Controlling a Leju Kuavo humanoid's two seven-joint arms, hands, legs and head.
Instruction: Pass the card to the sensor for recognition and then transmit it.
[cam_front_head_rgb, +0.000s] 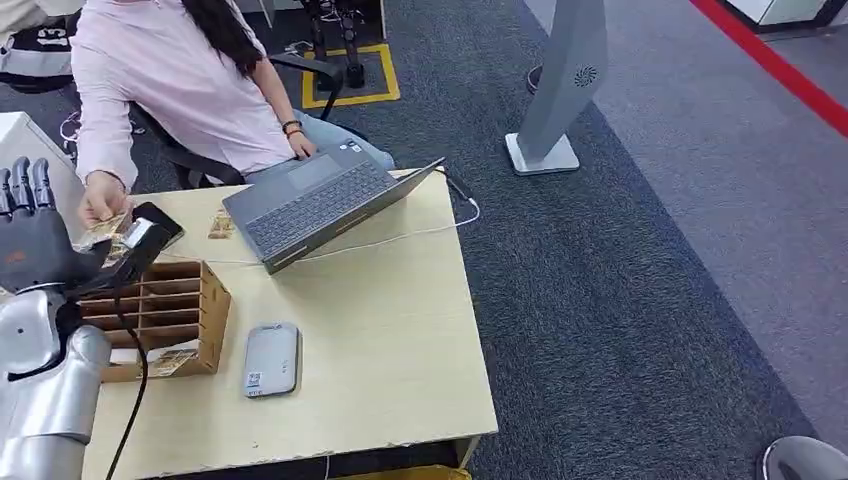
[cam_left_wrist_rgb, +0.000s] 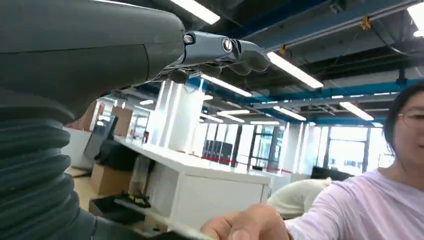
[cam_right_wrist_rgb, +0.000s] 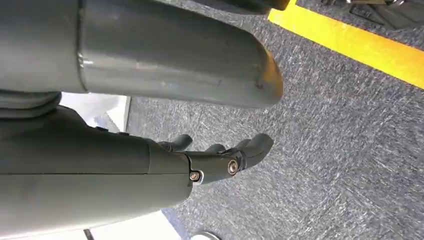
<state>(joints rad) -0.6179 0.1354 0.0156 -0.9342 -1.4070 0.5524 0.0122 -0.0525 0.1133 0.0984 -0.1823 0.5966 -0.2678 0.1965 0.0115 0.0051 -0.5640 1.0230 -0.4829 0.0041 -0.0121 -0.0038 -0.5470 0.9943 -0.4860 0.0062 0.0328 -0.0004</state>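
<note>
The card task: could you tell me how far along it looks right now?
In hand: the left hand is raised beside the person's hand, where a card is passing over. Whether the sensor has read it cannot be told. More cards sit in the wooden rack. The right hand hangs idle.

A: Which obstacles occupy the left of the pale wooden table (cam_front_head_rgb: 400, 330)?

B: The brown cardboard compartment box (cam_front_head_rgb: 165, 310), with the small grey rounded sensor device (cam_front_head_rgb: 271, 359) just beside it. Behind them, the open grey laptop (cam_front_head_rgb: 315, 200) and its white cable (cam_front_head_rgb: 420, 235) cross the far edge.

A: Free room?

B: The bare right half of the table. The far-left corner is obstructed by a person's hand (cam_front_head_rgb: 103, 197) close to the raised left robot hand (cam_front_head_rgb: 30, 230).
</note>
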